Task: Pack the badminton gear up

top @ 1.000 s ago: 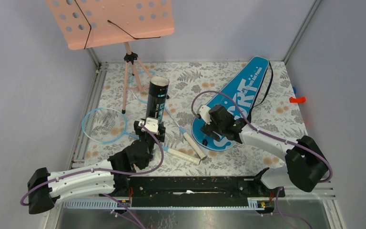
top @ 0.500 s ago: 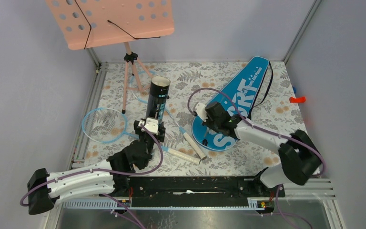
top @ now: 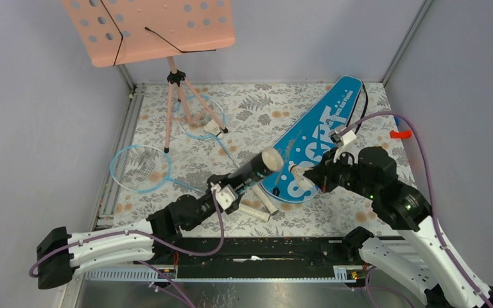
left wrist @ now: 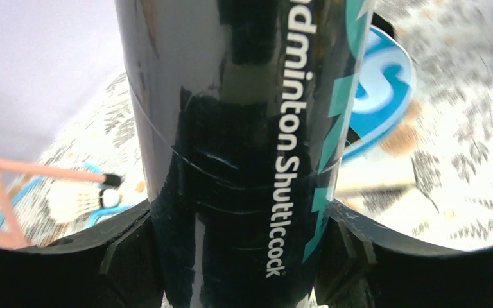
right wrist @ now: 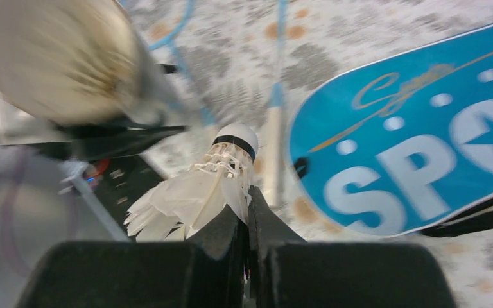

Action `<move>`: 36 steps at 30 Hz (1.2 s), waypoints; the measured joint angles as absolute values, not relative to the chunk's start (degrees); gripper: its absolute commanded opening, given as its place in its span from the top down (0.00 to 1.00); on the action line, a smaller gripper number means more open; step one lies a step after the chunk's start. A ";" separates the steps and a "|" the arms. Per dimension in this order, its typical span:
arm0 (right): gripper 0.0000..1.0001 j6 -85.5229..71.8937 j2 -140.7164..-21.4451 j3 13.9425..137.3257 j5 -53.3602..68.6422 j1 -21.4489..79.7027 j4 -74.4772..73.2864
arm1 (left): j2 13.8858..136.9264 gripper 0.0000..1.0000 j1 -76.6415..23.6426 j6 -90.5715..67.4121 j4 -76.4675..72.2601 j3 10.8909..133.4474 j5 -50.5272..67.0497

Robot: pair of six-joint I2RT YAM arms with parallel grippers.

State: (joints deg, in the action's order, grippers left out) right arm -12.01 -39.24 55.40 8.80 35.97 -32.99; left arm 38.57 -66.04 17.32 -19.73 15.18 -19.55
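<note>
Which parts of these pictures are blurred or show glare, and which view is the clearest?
Top external view: sharp, evenly lit, soft shadows only. Left wrist view: the tube is in focus but glossy with reflections; the table behind it is blurred. Right wrist view: the shuttlecock is fairly clear; the tube's open end, upper left, is smeared.

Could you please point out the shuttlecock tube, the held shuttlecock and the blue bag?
shuttlecock tube (left wrist: 244,160), left wrist view, dark printed wall
held shuttlecock (right wrist: 192,192), right wrist view, white feathers
blue bag (top: 321,125), top external view, lettered middle
</note>
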 measured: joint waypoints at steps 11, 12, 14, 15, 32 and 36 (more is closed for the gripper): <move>1.00 -21.89 -39.83 70.63 28.12 35.18 -47.86 | 34.83 1.00 -65.95 27.42 -26.35 8.49 -4.34; 1.00 -21.91 -40.23 71.85 29.04 35.18 -48.49 | 34.85 1.00 -65.95 27.68 -26.15 8.49 -3.84; 1.00 -21.89 -41.17 73.73 30.98 35.18 -49.32 | 35.18 1.00 -65.95 28.14 -25.28 8.49 -3.18; 1.00 -21.87 -41.74 74.52 31.64 35.18 -49.82 | 35.48 1.00 -65.95 28.40 -24.95 8.49 -2.96; 1.00 -18.63 -51.55 76.66 32.29 35.18 -55.75 | 38.81 1.00 -65.84 29.39 -24.97 9.08 -0.10; 0.90 -18.48 -53.91 76.14 32.27 35.83 -55.66 | 40.01 1.00 -65.78 28.47 -25.02 9.89 0.08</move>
